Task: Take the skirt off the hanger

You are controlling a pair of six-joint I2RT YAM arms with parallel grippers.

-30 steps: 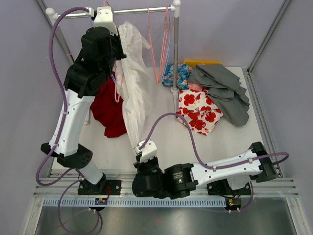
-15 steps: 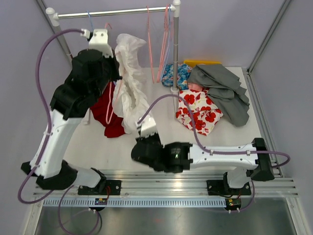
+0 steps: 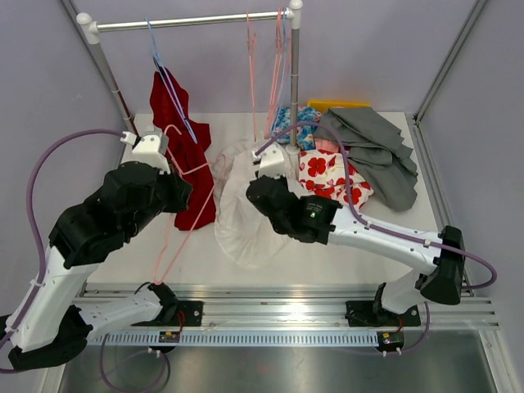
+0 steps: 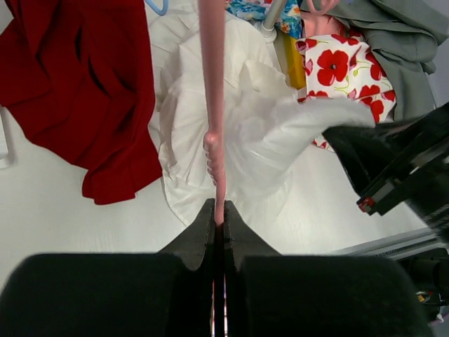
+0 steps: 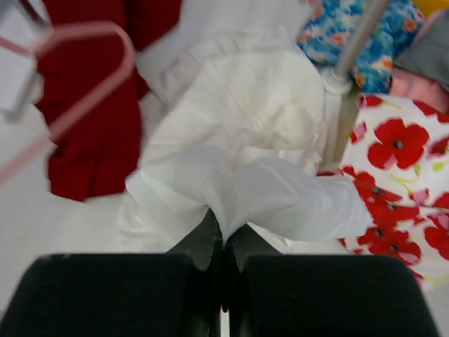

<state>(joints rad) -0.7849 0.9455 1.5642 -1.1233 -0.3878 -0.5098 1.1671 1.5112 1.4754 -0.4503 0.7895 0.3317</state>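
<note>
The white skirt (image 3: 246, 221) lies crumpled on the table's middle, off the hanger; it also shows in the left wrist view (image 4: 259, 133). My right gripper (image 5: 226, 235) is shut on a fold of the skirt (image 5: 245, 112) and sits over its far side in the top view (image 3: 255, 176). My left gripper (image 4: 219, 214) is shut on the thin pink hanger (image 4: 212, 84), which hangs bare and slanted at the skirt's left (image 3: 188, 233). The hanger's rounded end shows in the right wrist view (image 5: 91, 98).
A red garment (image 3: 184, 164) hangs from a blue hanger (image 3: 168, 82) on the rail (image 3: 205, 20). The rail's post (image 3: 293, 82) stands just behind the skirt. Floral cloth (image 3: 336, 184), a grey garment (image 3: 372, 147) and spare pink hangers (image 3: 274, 74) are at the back right.
My left arm came down from the rail with the pink hanger. The skirt slid off it and dropped onto the table. My right gripper carried the skirt's hem from the near edge towards the post.
</note>
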